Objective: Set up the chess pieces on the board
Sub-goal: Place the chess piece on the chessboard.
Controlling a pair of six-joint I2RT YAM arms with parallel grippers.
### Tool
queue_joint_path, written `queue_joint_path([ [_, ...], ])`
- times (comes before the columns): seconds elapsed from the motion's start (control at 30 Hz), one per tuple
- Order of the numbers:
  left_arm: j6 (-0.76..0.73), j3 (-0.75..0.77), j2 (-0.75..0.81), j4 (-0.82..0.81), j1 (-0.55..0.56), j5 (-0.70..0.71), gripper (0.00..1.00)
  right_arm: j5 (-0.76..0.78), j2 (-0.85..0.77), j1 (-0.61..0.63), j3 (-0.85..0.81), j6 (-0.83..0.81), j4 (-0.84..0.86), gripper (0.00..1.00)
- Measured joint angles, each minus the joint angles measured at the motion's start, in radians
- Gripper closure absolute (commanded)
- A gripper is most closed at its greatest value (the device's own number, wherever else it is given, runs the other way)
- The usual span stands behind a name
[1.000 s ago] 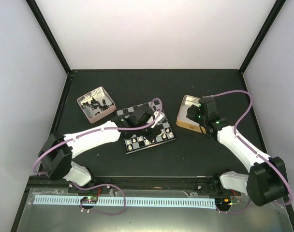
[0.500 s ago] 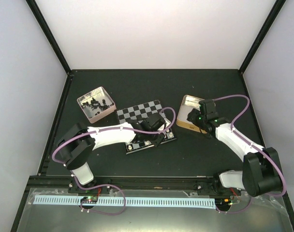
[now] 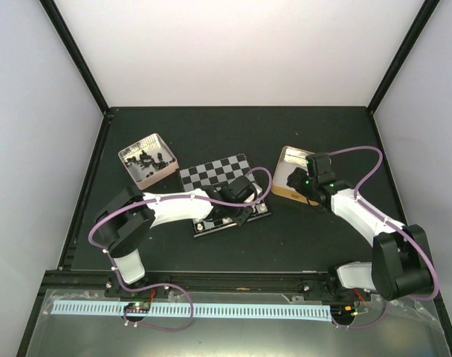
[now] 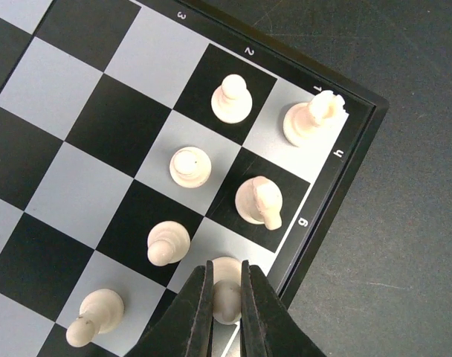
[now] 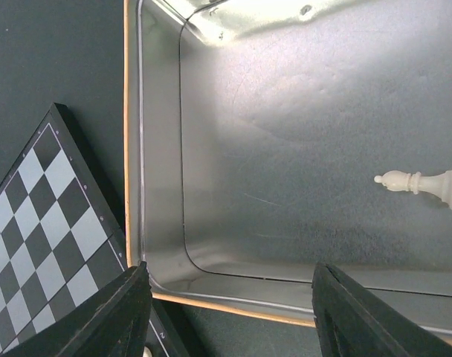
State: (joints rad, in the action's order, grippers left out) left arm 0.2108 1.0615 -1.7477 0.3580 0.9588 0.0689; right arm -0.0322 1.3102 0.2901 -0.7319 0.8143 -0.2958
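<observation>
left claw (image 4: 226,266) is pinched narrow on a white piece (image 4: 226,301), one finger on each side of its upper part. the piece is upright over a light square in the edge row of the board (image 4: 77,97); can't tell if its base touches. just beside it in that row is a white knight (image 4: 259,202), then a white rook (image 4: 314,119) on the corner square. four white pawns (image 4: 190,166) stand in the next row in, close to the fingers. the board rim is just beside the held piece, with open dark worktop (image 4: 404,223) past it.

top view: left claw (image 3: 233,214) is over the board's near right part, and the far squares are bare. right claw (image 5: 230,268) is wide and holds nothing, low over the tan tin (image 5: 163,149) right of the board. a lone white piece (image 5: 427,184) lies on its side in the tin, beyond the fingertips and apart from them. black pieces (image 3: 146,158) sit in the pinkish tray (image 3: 169,165), far left of the board. the near worktop is open.
</observation>
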Motion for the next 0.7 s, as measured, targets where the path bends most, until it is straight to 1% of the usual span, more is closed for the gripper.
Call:
queue_joint_path([
  [0.1, 0.000, 0.000, -0.002, -0.003, 0.000, 0.001, 0.92, -0.005, 0.005, 0.000, 0.000, 0.000, 0.000, 0.40],
  [0.27, 0.001, 0.000, -0.002, -0.010, 0.000, 0.006, 0.82, -0.010, 0.010, 0.000, 0.000, 0.000, 0.000, 0.40],
  [0.37, 0.002, 0.000, -0.002, -0.010, 0.000, 0.006, 0.79, -0.016, 0.010, 0.000, 0.000, 0.000, 0.000, 0.40],
  [0.7, 0.003, 0.000, 0.005, -0.010, 0.000, 0.005, 0.80, -0.027, 0.010, 0.000, 0.000, 0.000, 0.001, 0.41],
])
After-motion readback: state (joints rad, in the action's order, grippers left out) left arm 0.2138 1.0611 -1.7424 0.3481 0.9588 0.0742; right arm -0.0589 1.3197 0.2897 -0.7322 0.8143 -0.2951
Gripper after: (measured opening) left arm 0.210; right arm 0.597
